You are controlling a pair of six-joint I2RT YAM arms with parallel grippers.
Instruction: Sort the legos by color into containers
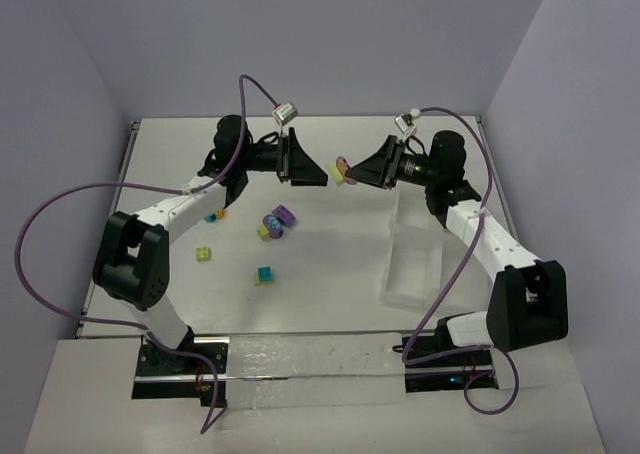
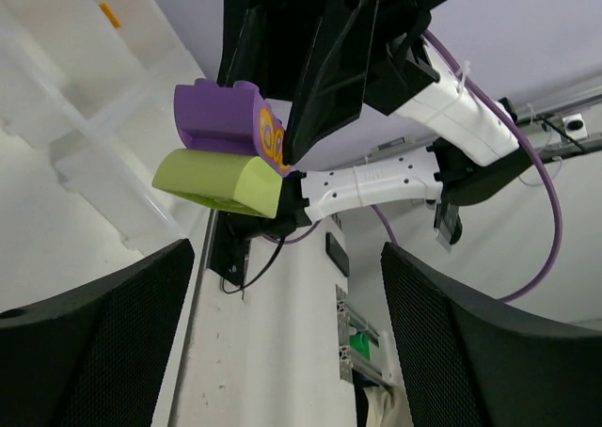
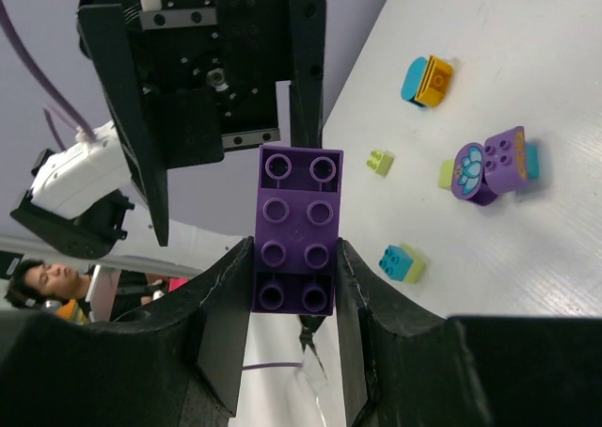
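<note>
Against purple lego [image 2: 218, 117], lime lego [image 2: 218, 184]

I see a purple brick [image 2: 216, 115] with an orange-yellow swirl print; a lime brick [image 2: 216, 182]; a translucent whitish tray [image 1: 412, 270].

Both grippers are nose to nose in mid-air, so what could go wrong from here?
1. The right gripper seems to pinch only the purple brick. The lime green brick clipped to it could fall to the table, outside the tray.
2. The open left gripper faces it closely. Closing in, it might strike the right gripper.
</note>
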